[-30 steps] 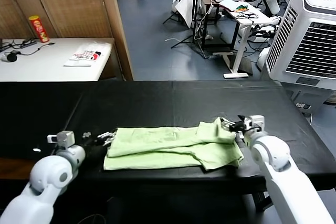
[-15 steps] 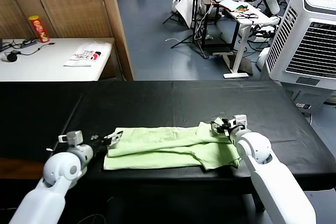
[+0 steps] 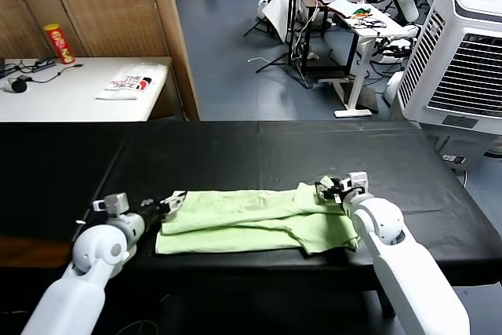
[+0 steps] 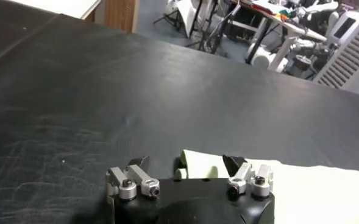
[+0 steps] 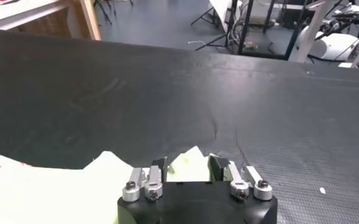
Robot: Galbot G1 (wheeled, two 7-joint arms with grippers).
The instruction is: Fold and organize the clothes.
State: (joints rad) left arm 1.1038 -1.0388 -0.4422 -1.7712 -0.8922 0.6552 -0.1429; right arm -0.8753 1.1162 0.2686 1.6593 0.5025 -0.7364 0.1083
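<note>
The pale green shirt [image 3: 251, 221] lies folded into a long strip on the black table [image 3: 274, 147], near its front edge. My left gripper [image 3: 169, 205] is at the strip's left end. In the left wrist view a corner of the shirt [image 4: 199, 164] pokes between the widely parted fingers of the left gripper [image 4: 187, 164], nearer one finger [image 4: 234, 163]. My right gripper [image 3: 329, 188] sits at the shirt's upper right corner. In the right wrist view the right gripper [image 5: 188, 166] has its fingers partly narrowed around a peak of the shirt [image 5: 187, 163] that fills the gap.
A white side table [image 3: 47, 96] at the back left carries a folded white printed garment [image 3: 129, 82] and a red can [image 3: 57, 43]. A wooden partition [image 3: 169, 37] stands behind the black table. A large air cooler [image 3: 463, 60] is at the right.
My left gripper moved right up to the shirt's left end and its fingers narrowed a little. The right gripper shifted left onto the shirt's corner and its fingers drew closer together.
</note>
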